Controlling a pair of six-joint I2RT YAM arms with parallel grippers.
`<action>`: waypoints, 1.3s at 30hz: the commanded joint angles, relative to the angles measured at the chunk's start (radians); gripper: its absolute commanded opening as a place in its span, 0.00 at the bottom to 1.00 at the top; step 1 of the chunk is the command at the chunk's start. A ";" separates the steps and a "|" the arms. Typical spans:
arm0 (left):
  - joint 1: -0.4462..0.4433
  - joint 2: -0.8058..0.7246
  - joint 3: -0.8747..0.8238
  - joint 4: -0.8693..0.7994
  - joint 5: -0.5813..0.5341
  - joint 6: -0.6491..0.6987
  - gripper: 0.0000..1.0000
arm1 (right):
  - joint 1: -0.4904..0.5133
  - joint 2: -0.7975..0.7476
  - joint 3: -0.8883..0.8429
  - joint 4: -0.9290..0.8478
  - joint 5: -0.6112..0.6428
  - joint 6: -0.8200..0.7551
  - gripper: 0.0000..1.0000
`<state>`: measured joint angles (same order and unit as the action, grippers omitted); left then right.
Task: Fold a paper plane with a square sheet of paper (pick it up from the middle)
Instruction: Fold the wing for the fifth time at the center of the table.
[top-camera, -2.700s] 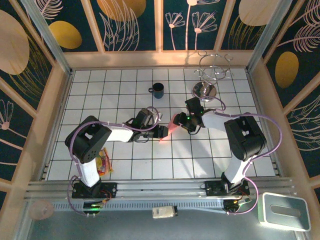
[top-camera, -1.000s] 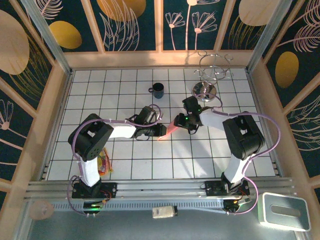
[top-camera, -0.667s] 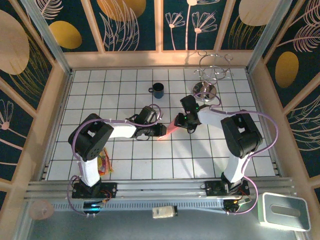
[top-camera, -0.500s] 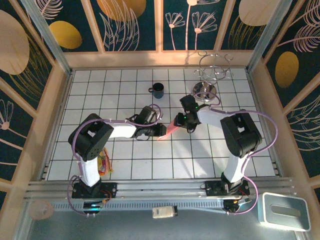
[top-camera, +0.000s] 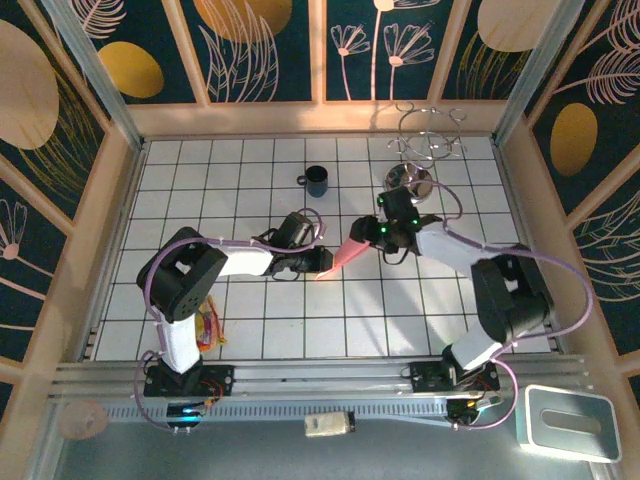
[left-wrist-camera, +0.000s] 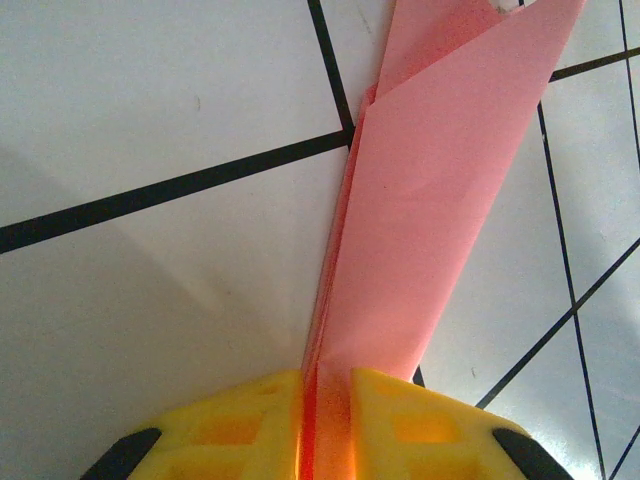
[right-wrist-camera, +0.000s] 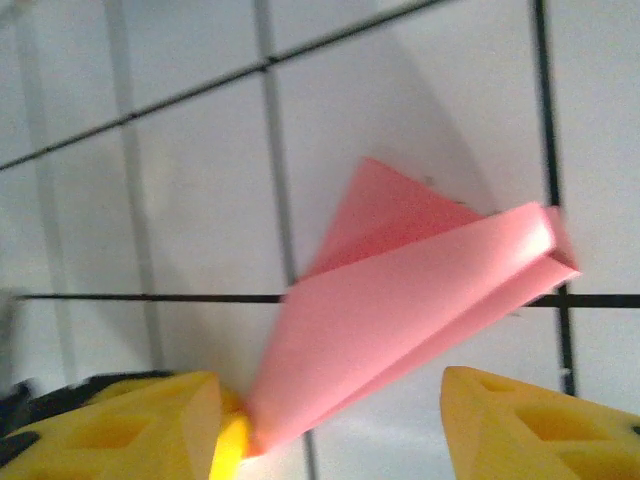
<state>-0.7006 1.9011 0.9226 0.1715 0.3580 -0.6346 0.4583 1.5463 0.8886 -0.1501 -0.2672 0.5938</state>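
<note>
The paper plane (top-camera: 345, 254) is a narrow pink-red folded dart lying slantwise over the middle tiles. My left gripper (top-camera: 322, 262) is shut on its near, lower end. In the left wrist view the yellow fingers (left-wrist-camera: 230, 435) pinch the folded layers, and the paper plane (left-wrist-camera: 440, 200) runs up and to the right from my left gripper (left-wrist-camera: 325, 410). My right gripper (top-camera: 368, 236) is at the far, upper end and stands open. In the right wrist view the paper plane (right-wrist-camera: 400, 320) sits between the spread jaws of my right gripper (right-wrist-camera: 330, 425), its near end held by my left gripper.
A dark mug (top-camera: 317, 180) stands behind the arms. A wire rack on a metal base (top-camera: 412, 178) is at the back right, close to the right arm. A colourful packet (top-camera: 207, 325) lies by the left arm's base.
My right gripper has opened and let go of the plane's far end, and has risen a little. The left gripper still holds the paper in place.
</note>
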 joint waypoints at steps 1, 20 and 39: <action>-0.016 0.151 -0.035 -0.059 -0.120 -0.002 0.20 | 0.022 -0.038 -0.077 0.168 -0.145 0.079 0.51; -0.017 0.151 -0.040 -0.052 -0.116 -0.013 0.19 | 0.083 0.175 -0.102 0.325 -0.189 0.207 0.15; -0.016 0.159 -0.037 -0.058 -0.119 -0.017 0.19 | 0.071 0.205 -0.116 0.265 -0.127 0.213 0.14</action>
<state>-0.7010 1.9038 0.9241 0.1726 0.3538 -0.6525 0.5365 1.7332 0.7773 0.1490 -0.4187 0.7956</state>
